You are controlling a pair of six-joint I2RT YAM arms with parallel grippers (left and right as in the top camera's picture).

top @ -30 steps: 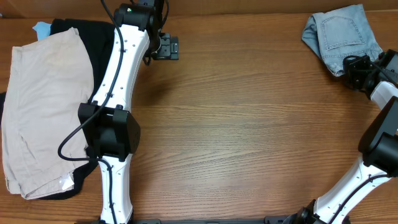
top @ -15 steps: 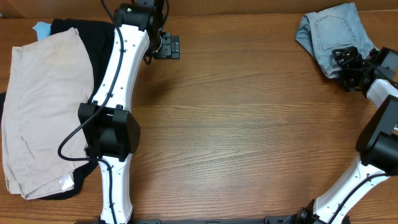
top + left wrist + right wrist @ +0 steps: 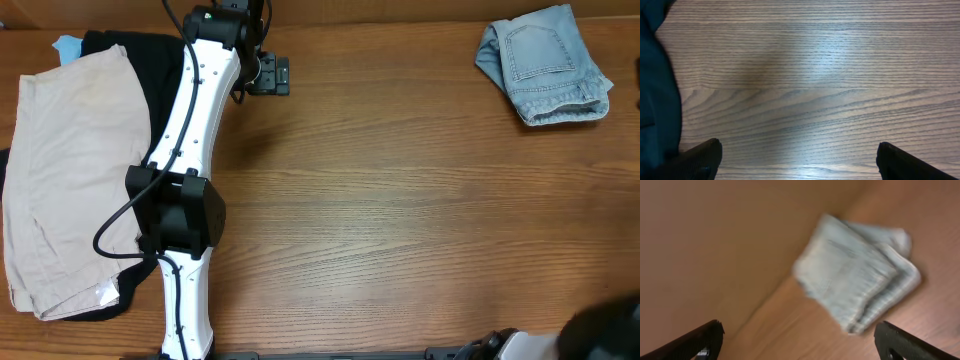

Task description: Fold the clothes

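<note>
The clothes, a pair of light-blue denim shorts, lie folded in a small bundle at the table's far right corner, a stitched pocket facing up. They appear blurred in the right wrist view, well beyond my right gripper. That gripper is open, nothing between its fingers, and is apart from the shorts. Overhead, only a blurred part of the right arm shows at the bottom right. My left gripper hovers over bare wood at the far left-centre. In its own view the left gripper is open and empty.
Pale beige shorts lie spread at the left on a black garment, whose edge shows in the left wrist view. A small light-blue scrap peeks out at the far left. The left arm stretches along the left side.
My right gripper opened, let go of the denim shorts and drew back to the right, out of the overhead view. The shorts shifted slightly left and lie free. The left arm has not moved.
</note>
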